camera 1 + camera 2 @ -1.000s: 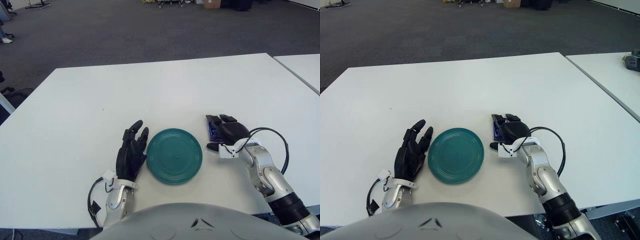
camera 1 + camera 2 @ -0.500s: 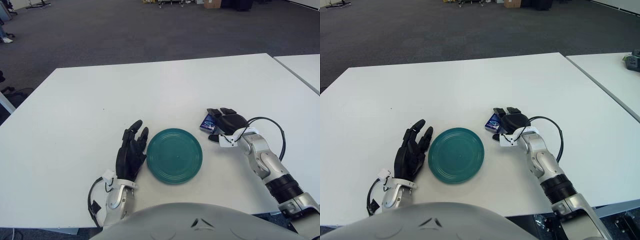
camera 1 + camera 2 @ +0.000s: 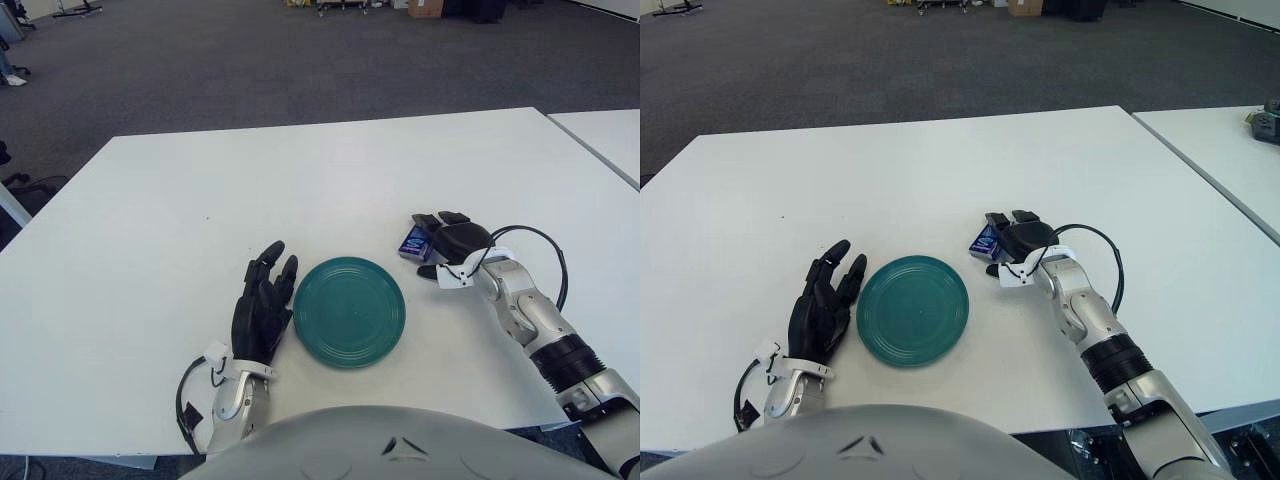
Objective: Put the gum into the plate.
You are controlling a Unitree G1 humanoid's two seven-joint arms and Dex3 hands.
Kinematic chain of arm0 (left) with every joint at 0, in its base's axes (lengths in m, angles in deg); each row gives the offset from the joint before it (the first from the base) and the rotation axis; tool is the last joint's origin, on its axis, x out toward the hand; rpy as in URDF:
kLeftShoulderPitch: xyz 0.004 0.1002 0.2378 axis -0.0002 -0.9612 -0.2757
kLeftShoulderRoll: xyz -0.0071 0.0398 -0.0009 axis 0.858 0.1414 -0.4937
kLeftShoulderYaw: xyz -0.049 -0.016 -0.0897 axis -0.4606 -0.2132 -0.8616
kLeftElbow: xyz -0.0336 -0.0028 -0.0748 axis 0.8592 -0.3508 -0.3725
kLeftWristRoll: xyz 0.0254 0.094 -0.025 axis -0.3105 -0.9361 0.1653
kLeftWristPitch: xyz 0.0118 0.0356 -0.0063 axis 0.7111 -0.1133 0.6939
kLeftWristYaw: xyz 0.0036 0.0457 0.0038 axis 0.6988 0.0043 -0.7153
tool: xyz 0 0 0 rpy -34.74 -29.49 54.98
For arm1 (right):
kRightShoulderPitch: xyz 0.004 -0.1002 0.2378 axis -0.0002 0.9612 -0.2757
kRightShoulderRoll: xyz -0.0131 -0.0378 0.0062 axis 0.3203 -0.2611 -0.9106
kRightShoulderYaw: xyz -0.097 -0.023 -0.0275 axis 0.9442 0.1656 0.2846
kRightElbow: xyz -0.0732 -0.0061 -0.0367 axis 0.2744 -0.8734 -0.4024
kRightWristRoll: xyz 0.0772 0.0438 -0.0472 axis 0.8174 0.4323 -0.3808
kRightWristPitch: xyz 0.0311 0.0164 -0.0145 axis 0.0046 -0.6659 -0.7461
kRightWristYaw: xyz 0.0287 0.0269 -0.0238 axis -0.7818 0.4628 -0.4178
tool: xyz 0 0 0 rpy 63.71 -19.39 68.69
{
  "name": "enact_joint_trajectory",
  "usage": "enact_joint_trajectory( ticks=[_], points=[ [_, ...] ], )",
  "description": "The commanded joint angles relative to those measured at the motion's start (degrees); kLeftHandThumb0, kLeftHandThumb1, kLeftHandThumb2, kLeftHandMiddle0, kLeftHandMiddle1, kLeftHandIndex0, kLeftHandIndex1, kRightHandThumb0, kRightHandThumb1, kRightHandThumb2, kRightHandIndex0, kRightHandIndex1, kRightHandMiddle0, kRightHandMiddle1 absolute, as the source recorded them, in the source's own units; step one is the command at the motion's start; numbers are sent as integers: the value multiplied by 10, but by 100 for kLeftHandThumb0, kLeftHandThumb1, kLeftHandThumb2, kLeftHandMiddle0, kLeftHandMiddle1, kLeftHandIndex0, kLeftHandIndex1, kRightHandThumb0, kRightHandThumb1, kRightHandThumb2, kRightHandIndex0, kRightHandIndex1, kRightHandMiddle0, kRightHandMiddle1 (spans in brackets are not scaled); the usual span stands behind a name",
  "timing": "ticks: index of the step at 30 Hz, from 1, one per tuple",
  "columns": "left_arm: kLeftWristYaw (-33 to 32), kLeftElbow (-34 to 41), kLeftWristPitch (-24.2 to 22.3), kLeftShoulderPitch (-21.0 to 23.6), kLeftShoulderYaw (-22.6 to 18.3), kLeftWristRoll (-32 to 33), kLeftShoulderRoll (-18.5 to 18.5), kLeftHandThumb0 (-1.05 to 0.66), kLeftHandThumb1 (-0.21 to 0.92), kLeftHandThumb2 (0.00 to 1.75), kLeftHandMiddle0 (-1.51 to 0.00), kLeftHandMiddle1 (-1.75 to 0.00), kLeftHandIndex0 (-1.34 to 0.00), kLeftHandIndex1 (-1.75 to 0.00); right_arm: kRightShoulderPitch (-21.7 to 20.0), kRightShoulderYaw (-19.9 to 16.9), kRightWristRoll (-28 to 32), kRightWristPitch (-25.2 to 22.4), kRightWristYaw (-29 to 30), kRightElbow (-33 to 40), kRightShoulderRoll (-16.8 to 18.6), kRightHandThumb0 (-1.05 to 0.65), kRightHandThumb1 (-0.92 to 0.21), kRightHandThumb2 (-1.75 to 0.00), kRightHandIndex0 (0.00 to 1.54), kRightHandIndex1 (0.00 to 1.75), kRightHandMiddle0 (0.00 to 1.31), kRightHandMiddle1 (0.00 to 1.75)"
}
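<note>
Blue gum pack [image 3: 413, 242] is lying between the right hand's open fingers and thumb, not yet grasped, just right of the teal plate [image 3: 349, 311] on the white table [image 3: 300, 180]. Left hand [image 3: 264, 304] sits left of the plate, fingers relaxed and spread.

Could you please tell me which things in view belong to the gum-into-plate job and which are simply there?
Part of the job:
gum pack, blue, on the table at the open fingers of the right hand
green plate, nothing on it

Simply there:
left hand, fingers open, left of the plate
white table
</note>
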Motion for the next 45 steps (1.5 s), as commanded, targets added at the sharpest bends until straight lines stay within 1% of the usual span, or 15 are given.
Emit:
enact_joint_trajectory(
  ticks=[1,10,15,17,18,19,20,22,24,26,27,30,34,40,45],
  points=[
    [-10,-4,-15,-5,2,-4,-16,-93,92,86,-37,0,0,-86,22,16,11,-3,-13,-26,2,-101,-92,-71,12,1,0,33],
    [-6,-1,-18,-6,-1,1,-15,-95,92,85,-39,-1,-1,-89,28,20,31,-1,12,-32,5,-100,-92,-69,16,2,0,38],
    [-2,-1,-17,-5,-2,4,-14,-95,92,84,-41,-2,-2,-90,30,23,36,4,34,-39,5,-98,-92,-68,22,4,0,48],
    [-2,-1,-16,-5,-2,4,-14,-95,92,84,-41,-2,-2,-90,30,23,38,6,48,-43,6,-98,-92,-68,27,5,0,54],
    [-2,-1,-16,-5,-2,5,-14,-95,92,84,-41,-2,-2,-90,30,23,39,7,55,-46,8,-97,-92,-67,34,9,0,70],
    [-2,-1,-16,-5,-2,5,-14,-95,92,84,-41,-2,-2,-90,30,23,41,9,64,-50,9,-96,-92,-66,36,10,0,76],
    [-2,0,-16,-5,-2,5,-14,-95,92,84,-41,-1,-1,-90,29,23,42,10,71,-53,10,-95,-92,-65,36,32,1,94],
    [-2,0,-16,-6,-2,5,-14,-94,92,84,-41,-1,-1,-90,29,23,43,13,86,-59,11,-94,-92,-64,31,62,2,111],
    [-2,1,-17,-7,-1,4,-13,-94,92,84,-40,-1,0,-90,27,24,42,18,110,-70,14,-90,-92,-62,33,124,9,138],
    [-3,1,-18,-6,-2,3,-13,-94,92,84,-40,-1,0,-89,23,26,38,22,139,-87,18,-86,-92,-62,39,149,18,154],
    [-4,1,-19,-6,-2,3,-13,-93,92,85,-40,-1,0,-89,22,28,31,24,171,-102,22,-85,-92,-62,41,154,20,158],
    [-6,1,-21,-6,-3,3,-13,-93,92,86,-38,0,0,-86,21,37,9,30,261,-138,29,-76,-92,-69,62,169,48,170],
    [-5,-1,-22,-5,-4,3,-13,-93,92,87,-37,0,0,-83,11,52,-10,52,375,-185,35,-67,-92,-74,77,173,65,174],
    [-6,1,-22,-7,-6,0,-12,-92,92,88,-36,0,0,-79,-2,66,-5,91,472,-236,45,-56,-92,-74,91,174,75,175],
    [-9,2,-23,-7,-9,-4,-12,-92,92,89,-36,0,0,-78,-11,73,-1,118,516,-262,48,-52,-92,-73,98,175,81,175]
  ],
)
